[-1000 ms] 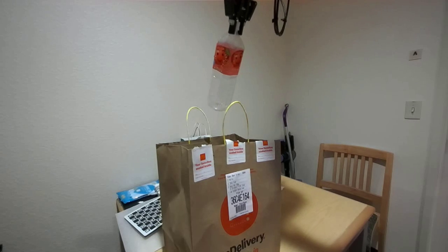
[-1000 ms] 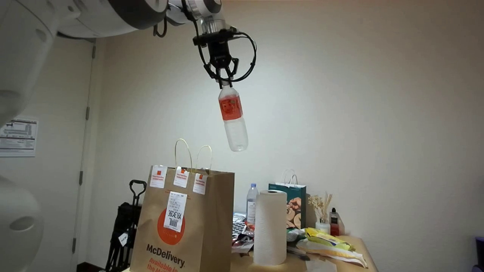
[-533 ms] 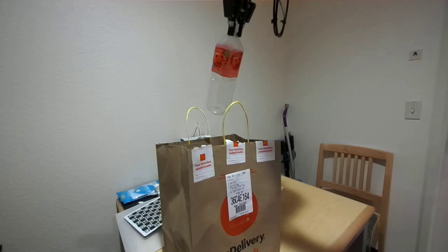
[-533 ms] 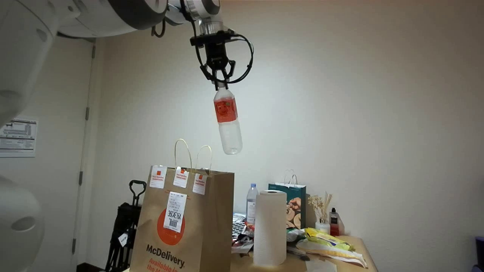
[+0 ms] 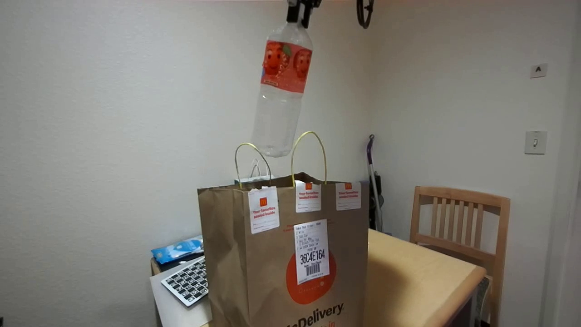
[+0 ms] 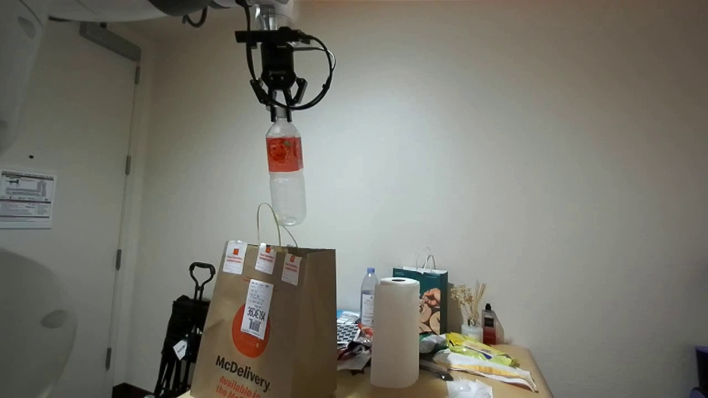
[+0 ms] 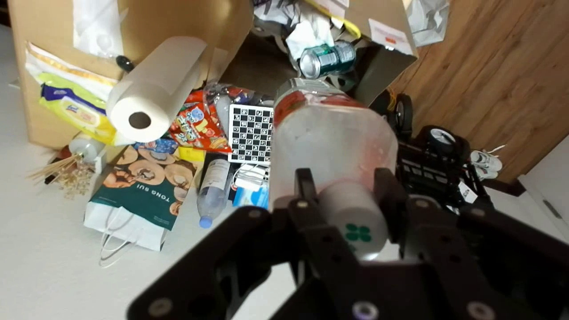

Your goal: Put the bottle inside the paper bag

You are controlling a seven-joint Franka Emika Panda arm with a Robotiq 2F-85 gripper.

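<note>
My gripper (image 5: 297,18) is shut on the neck of the bottle (image 5: 287,68), just below its white cap. The clear bottle with the red-orange label hangs nearly upright, slightly tilted, cap up. In both exterior views the gripper (image 6: 281,115) and bottle (image 6: 284,156) are above the brown paper bag (image 6: 310,309). The bottle's base is level with the loop handles, above the rim; whether it touches a handle I cannot tell. The bag (image 5: 227,254) stands upright and open. In the wrist view the bottle (image 7: 333,142) hides part of the bag's opening (image 7: 262,66).
Green cans (image 7: 328,60) and white paper lie inside the bag. A paper towel roll (image 6: 395,331), a blue-capped bottle (image 6: 368,298), a green gift bag (image 6: 434,298) and snack packs stand beside it on the table. A chair (image 5: 458,227) stands at the table's end.
My gripper has carried the bottle over the bag, leftward in an exterior view, and the bottle hangs straighter there. The bag has shifted slightly and one handle leans over more.
</note>
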